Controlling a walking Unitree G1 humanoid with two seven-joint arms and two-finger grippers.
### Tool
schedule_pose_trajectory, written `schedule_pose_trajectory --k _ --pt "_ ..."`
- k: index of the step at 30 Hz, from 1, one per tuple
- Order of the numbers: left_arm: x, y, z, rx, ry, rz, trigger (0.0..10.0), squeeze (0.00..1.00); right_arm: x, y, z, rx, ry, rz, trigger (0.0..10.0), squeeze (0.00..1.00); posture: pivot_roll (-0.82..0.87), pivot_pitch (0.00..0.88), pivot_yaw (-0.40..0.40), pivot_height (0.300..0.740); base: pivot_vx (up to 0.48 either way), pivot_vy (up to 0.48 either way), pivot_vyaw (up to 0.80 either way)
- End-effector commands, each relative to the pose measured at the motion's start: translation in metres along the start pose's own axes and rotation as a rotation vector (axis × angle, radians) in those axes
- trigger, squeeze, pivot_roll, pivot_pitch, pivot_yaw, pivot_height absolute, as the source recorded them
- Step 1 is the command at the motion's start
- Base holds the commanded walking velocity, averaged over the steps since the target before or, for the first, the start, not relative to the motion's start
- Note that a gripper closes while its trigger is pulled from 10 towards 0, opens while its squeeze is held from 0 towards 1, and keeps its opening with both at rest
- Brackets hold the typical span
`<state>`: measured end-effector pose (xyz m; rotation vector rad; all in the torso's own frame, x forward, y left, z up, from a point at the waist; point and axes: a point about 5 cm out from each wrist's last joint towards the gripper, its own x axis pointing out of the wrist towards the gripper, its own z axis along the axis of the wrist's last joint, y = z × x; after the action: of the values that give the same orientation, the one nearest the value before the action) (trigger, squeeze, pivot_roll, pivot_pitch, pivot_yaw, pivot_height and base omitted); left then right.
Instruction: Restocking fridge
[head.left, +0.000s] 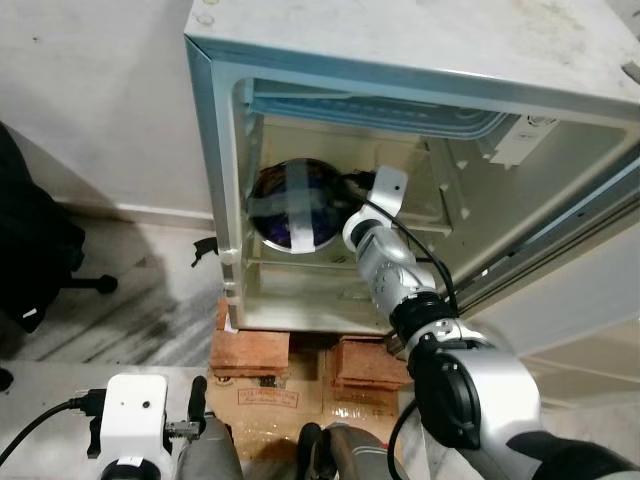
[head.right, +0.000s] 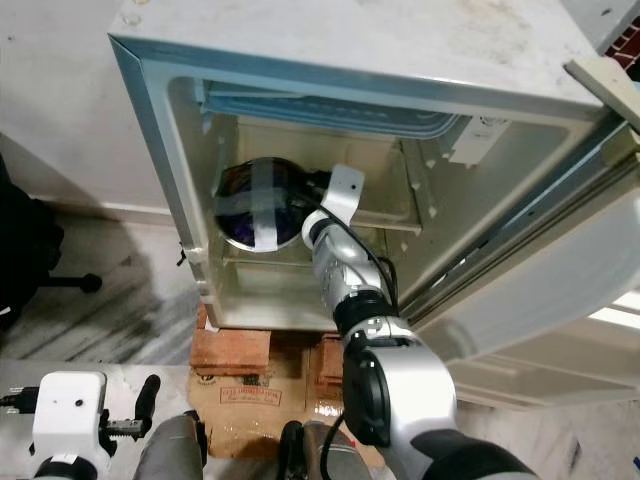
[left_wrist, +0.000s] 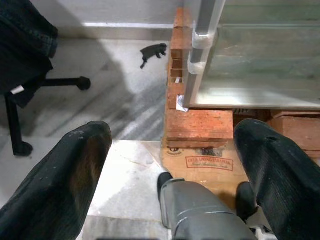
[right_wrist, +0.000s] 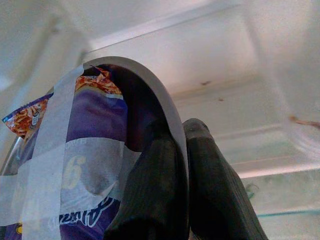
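Fridge stood low on stacks of red bricks with its door swung wide, and the right gripper had reached inside to the upper shelf. There it was pinching the rim of a dark bowl, one black finger inside the rim and one outside (the right wrist view showed the two pressed on either side of the thin edge). Purple and orange snack packets were held in the bowl by crossed strips of pale tape, which I judged was meant to stop the contents spilling while the bowl was carried tilted, as it was then, its mouth facing out towards the robot. Held by the rim like that, the bowl could be slid deep onto the shelf without the arm fouling the walls. Whether it already rested on the shelf could not be told.

The left gripper hung idle low at the robot's side, jaws spread wide, pointing at the floor before the fridge.

Flattened cardboard lay under the bricks, on a grey-streaked marble floor. An office chair's black wheeled base stood off to the left by a plain pale wall.
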<state>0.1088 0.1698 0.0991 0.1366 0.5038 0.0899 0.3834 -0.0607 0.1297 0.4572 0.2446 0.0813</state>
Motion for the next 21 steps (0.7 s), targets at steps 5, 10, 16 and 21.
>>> schedule_pose_trajectory --k 5,10,16,21 --pt "-0.014 -0.004 -0.002 -0.032 0.037 0.005 10.0 0.00 0.000 0.000 -0.003 0.099 -0.002 -0.128 10.0 0.00 0.33 0.275 -0.168 0.740 0.000 0.000 0.00" --pt "-0.023 -0.006 -0.002 -0.046 0.054 0.005 10.0 0.00 0.000 0.002 -0.004 0.147 -0.004 -0.162 10.0 0.00 0.33 0.310 -0.171 0.740 0.000 0.000 0.00" --pt "-0.035 -0.009 -0.005 -0.055 0.093 -0.007 10.0 0.00 0.001 0.001 0.002 0.240 -0.014 -0.232 10.0 0.00 0.33 0.339 -0.173 0.740 0.000 0.000 0.00" --pt "-0.036 -0.009 -0.003 -0.059 0.092 -0.005 10.0 0.00 0.004 0.006 0.015 0.306 -0.035 -0.225 10.0 0.00 0.33 0.347 -0.177 0.740 0.000 0.000 0.00"
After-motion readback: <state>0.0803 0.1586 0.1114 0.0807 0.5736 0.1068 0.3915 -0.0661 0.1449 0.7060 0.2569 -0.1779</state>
